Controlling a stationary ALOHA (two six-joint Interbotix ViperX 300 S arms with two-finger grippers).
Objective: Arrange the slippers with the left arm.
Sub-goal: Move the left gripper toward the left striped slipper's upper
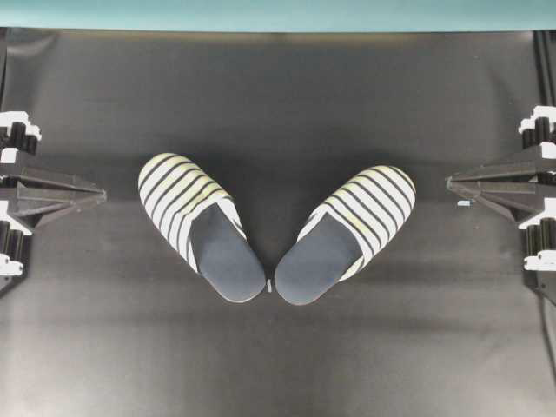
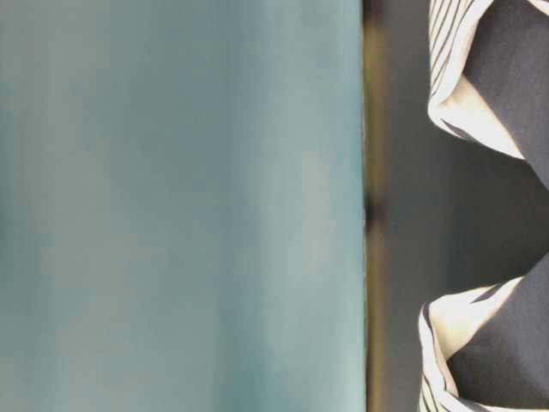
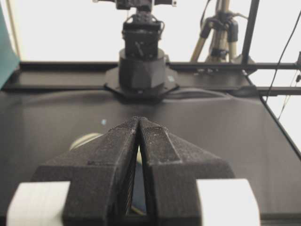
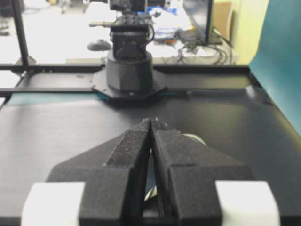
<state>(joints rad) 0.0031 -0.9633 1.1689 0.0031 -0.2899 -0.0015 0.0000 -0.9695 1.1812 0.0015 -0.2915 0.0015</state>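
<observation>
- Black mat (image 1: 278,365): bears everything, bare apart from the pair at its middle.
- Slippers (image 1: 200,226): mid-mat, heels nearly touching, toes splayed toward the far corners; right one (image 1: 347,233) mirrors the left.
- Left gripper (image 1: 91,195): parked at the left edge, well apart from the pair, clenched on nothing.
- Right gripper (image 1: 459,183): parked at the right edge, likewise clenched and empty.
- Step, judged: not yet begun.
- Next: spread jaws, reach for the nearer slipper, turn it parallel to its mate.
</observation>
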